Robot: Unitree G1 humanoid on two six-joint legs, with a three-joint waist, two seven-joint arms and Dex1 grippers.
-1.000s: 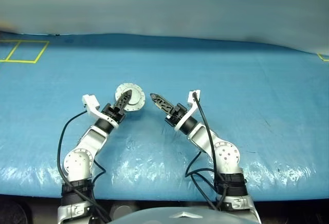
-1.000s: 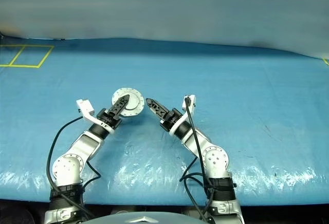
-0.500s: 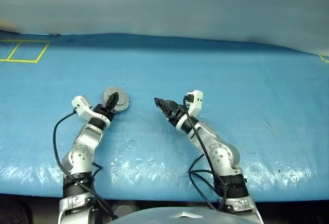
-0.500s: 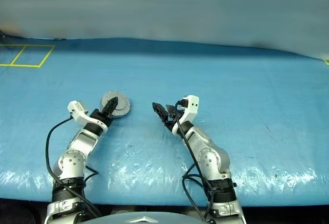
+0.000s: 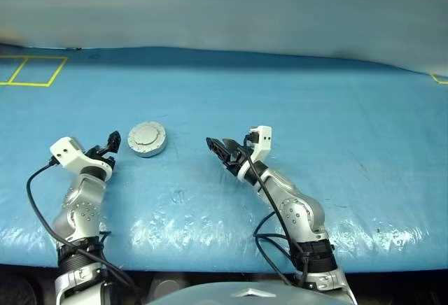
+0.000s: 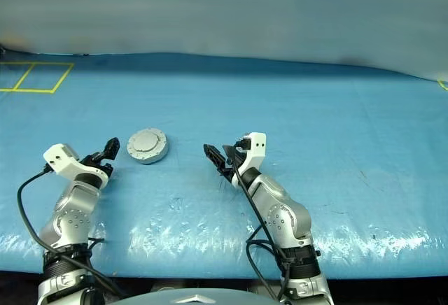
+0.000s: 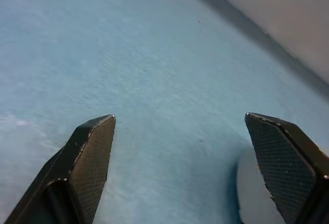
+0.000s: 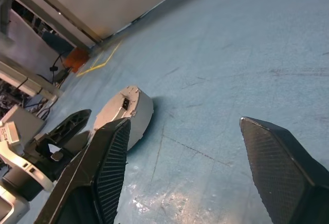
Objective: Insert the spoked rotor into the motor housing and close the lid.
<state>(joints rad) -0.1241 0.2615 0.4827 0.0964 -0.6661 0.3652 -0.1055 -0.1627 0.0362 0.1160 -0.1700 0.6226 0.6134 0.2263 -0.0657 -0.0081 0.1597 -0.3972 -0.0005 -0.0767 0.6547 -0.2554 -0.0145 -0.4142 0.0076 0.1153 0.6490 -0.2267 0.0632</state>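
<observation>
A squat round grey disc (image 5: pixel 147 139) lies flat on the blue table (image 5: pixel 315 109), its flat lid face up and nothing touching it. I take it for the motor housing with the lid on top. The spoked rotor is hidden. My left gripper (image 5: pixel 113 144) is open just left of the disc, a small gap away from it; the disc's edge (image 7: pixel 251 198) shows beside one finger (image 7: pixel 280 162) in the left wrist view. My right gripper (image 5: pixel 218 144) is open to the right of the disc (image 8: pixel 127 112), pointing toward it from about a hand's width away.
A yellow tape square (image 5: pixel 32 69) marks the table's far left corner. A grey wall (image 5: pixel 224 4) rises behind the table's back edge. The table's front edge (image 5: pixel 210 259) runs close to my arms.
My left gripper opened, let go of the disc and drew away to the left. The disc now lies flat on the table, a little left of where it was held. The right wrist rolled in place.
</observation>
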